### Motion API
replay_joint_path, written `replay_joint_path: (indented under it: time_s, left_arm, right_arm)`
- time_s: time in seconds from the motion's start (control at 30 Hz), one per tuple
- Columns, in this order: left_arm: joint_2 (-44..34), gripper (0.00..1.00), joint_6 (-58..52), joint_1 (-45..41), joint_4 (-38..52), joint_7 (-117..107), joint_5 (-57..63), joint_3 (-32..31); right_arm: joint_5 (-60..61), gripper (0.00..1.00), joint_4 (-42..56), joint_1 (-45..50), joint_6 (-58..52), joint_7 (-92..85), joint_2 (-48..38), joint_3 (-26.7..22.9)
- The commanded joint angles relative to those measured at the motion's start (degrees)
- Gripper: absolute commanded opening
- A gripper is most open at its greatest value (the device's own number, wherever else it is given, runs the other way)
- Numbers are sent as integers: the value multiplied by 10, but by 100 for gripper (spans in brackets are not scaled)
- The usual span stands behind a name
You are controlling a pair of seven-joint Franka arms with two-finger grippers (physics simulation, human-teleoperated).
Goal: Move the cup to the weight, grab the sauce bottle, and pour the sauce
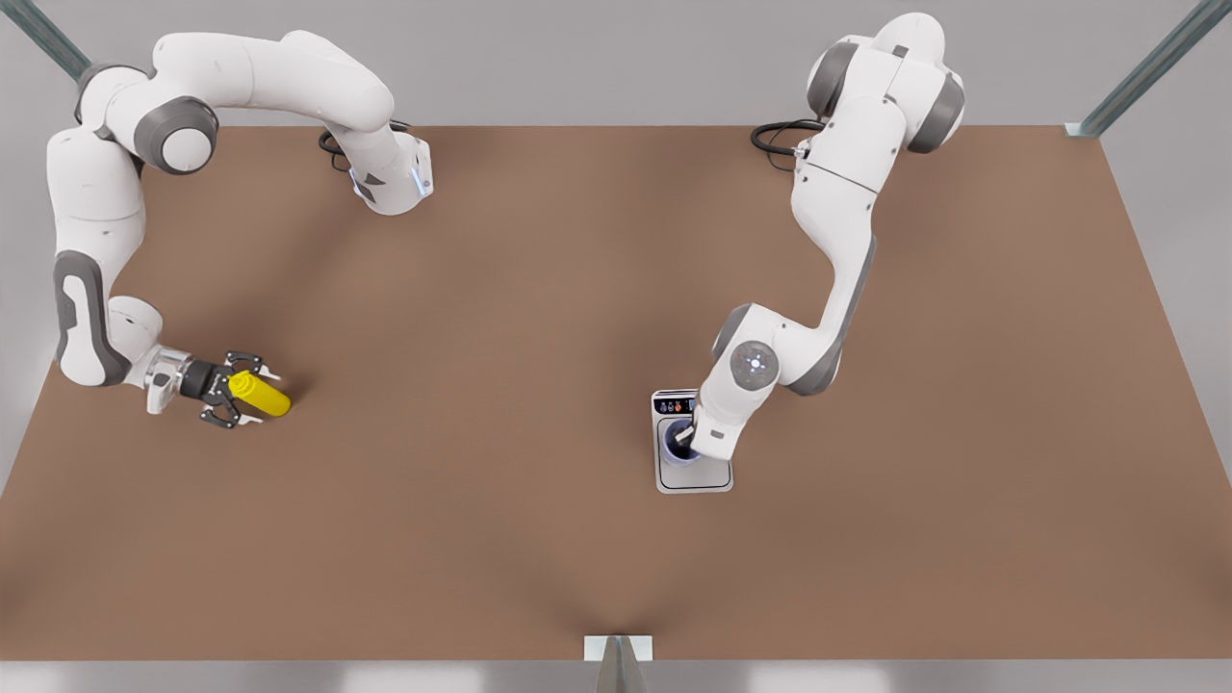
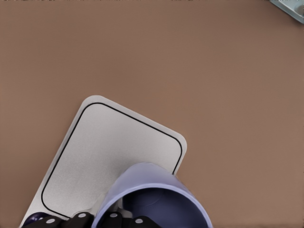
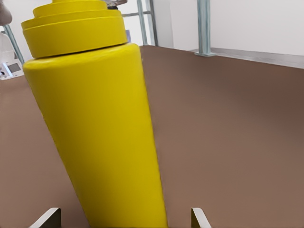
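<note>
Between the spread fingers of my right pincer (image 1: 252, 392) stands the yellow sauce bottle (image 1: 260, 395), upright on the brown table (image 1: 500, 318). The fingers (image 3: 47, 218) stand apart on either side of its body and do not yet press it. In the right wrist view the stepped cap (image 3: 71, 23) is at the top, pointing up.

Well apart from it, my left pincer (image 1: 685, 435) is at the cup (image 2: 156, 199), reaching down into it over the scale (image 2: 109, 156). The cup's mouth faces up toward my wrist, and it sits over the corner of the plate nearest the pincer. I cannot tell whether these fingers grip or have let go.

I judge the cup step nearly done and the bottle pickup in hand. Next, the right fingers must close squarely on the bottle, lift, and keep it upright.
</note>
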Motion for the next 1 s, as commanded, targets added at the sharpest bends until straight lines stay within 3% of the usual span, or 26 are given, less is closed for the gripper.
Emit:
replay_joint_path:
  time_s: [0.0, 0.17, 0.23, 0.3, 0.63, 0.67, 0.73, 0.8, 0.83, 0.93, 0.97]
  left_arm:
    - [0, 43, 0, 0, 0, 0, -12, 0]
    - [0, 54, -2, 0, 0, -2, -10, 1]
    - [-5, 80, -6, 0, 7, -5, -11, 1]
    - [-15, 88, -8, 0, 7, -1, -11, 2]
    - [-98, 92, -166, 10, 32, 84, -13, 39]
    - [-105, 93, -200, 10, 36, 125, -19, 62]
    - [-147, 95, -259, 9, 36, 284, -76, 166]
    - [-172, 100, -320, 9, 36, 396, -76, 243]
    - [-181, 100, -328, 9, 36, 409, -73, 275]
    - [-197, 100, -361, 11, 36, 493, -62, 328]
    - [-222, 100, -355, 81, 36, 498, -55, 287]
  right_arm:
    - [0, 100, 0, 0, 0, 0, 0, 0]
    - [0, 100, -2, 1, 0, 0, 0, 0]
    - [0, 100, -3, 3, 0, -1, 0, 0]
    - [0, 100, -3, 3, -1, -1, 0, 0]
    - [4, 100, -3, 5, -1, 0, 0, 5]
    - [4, 100, -3, 4, -1, 1, 0, 6]
    - [4, 100, -3, 5, -1, 0, 0, 6]
    - [4, 78, -4, 5, 0, 0, 0, 6]
    - [4, 74, -4, 5, 0, 0, 0, 6]
    - [5, 72, -4, 11, 0, 0, 0, 6]
    - [6, 70, -4, 12, 0, 0, 0, 6]
